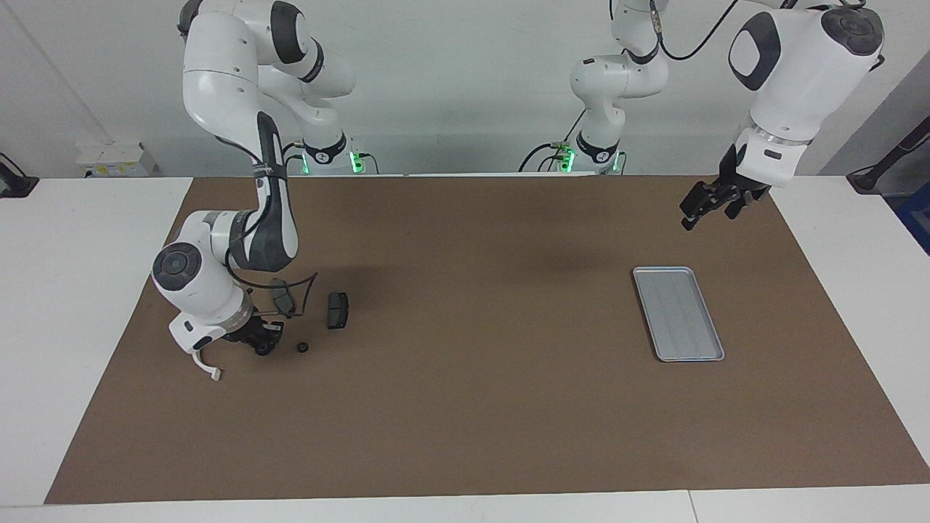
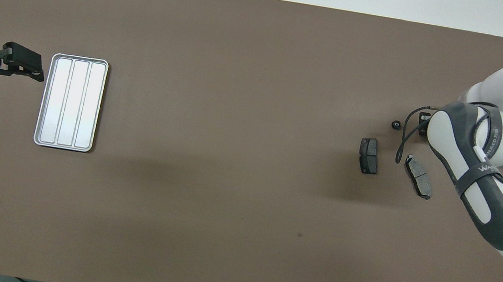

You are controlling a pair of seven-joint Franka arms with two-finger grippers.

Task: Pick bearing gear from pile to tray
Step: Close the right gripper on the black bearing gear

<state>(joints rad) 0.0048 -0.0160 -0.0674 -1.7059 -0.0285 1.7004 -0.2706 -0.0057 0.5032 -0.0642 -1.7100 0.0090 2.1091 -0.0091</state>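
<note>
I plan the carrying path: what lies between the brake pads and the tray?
Nothing: only bare brown mat lies between the brake pads and the tray, as the overhead view shows.

the tray [image 1: 678, 314] lies toward the left arm's end, the pile [image 1: 320, 319] toward the right arm's end.
</note>
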